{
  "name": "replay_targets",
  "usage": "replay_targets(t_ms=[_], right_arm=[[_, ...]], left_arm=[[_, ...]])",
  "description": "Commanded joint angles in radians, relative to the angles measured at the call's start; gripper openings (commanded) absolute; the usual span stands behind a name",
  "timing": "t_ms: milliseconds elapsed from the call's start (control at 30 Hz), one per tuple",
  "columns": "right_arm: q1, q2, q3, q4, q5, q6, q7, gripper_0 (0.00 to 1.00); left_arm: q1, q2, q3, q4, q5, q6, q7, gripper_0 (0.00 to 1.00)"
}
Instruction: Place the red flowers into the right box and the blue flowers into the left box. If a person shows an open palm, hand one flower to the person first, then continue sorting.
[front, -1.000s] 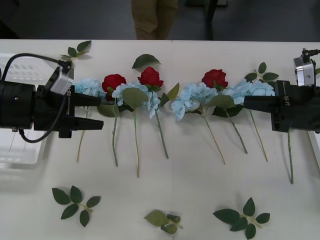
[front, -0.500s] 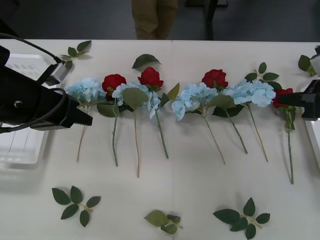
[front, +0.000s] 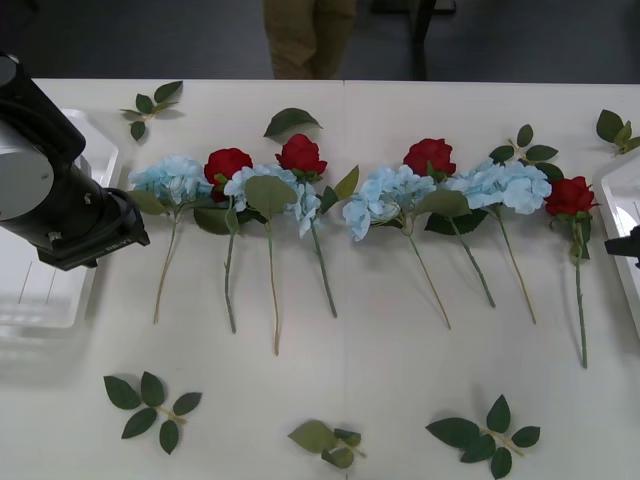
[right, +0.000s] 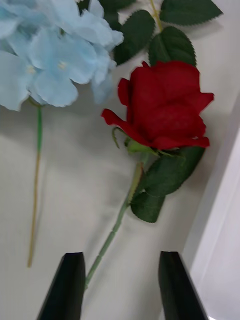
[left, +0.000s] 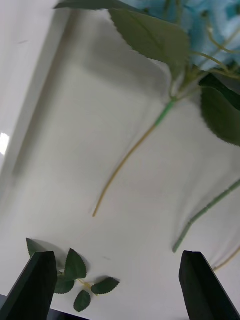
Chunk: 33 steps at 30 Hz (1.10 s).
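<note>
Lying in a row across the white worktop (front: 380, 380) are red flowers (front: 300, 155) and blue flowers (front: 390, 195), stems pointing toward the robot. On the left, the left pincer (left: 120, 285) hangs wide open and empty beside the left box (front: 50, 300). At the right edge, the right pincer (right: 122, 285) is open, empty, above the farthest right rose's stem (right: 117, 225), probably not touching, beside the right box (front: 625, 200).
</note>
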<state>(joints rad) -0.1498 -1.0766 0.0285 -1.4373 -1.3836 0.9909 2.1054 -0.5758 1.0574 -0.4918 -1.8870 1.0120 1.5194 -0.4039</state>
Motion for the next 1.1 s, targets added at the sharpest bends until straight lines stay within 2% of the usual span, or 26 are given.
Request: replay_targets(t_ms=[33, 267, 467, 667, 867, 1100], right_arm=[[0.001, 0.007, 0.041, 0.071, 0.026, -0.037, 0.002, 0.56], [-0.014, 0.096, 0.094, 0.121, 0.080, -0.083, -0.010, 0.56], [-0.070, 0.165, 0.212, 0.121, 0.075, -0.227, -0.093, 0.56], [-0.106, 0.198, 0.222, 0.123, 0.110, -0.250, -0.130, 0.56], [-0.111, 0.225, 0.222, 0.123, 0.152, -0.331, -0.153, 0.56], [-0.119, 0.227, 0.212, 0.123, 0.164, -0.383, -0.166, 0.56]], left_arm=[[-0.030, 0.021, -0.011, 0.077, -0.020, -0.025, 0.000, 0.74], [-0.058, -0.057, -0.048, 0.218, -0.073, -0.160, 0.003, 0.75], [-0.180, -0.182, -0.169, 0.379, -0.179, -0.182, 0.017, 0.76], [-0.217, -0.255, -0.228, 0.470, -0.207, -0.265, 0.025, 0.76], [-0.237, -0.286, -0.284, 0.520, -0.234, -0.318, 0.017, 0.76], [-0.236, -0.289, -0.320, 0.522, -0.263, -0.317, 0.020, 0.76]])
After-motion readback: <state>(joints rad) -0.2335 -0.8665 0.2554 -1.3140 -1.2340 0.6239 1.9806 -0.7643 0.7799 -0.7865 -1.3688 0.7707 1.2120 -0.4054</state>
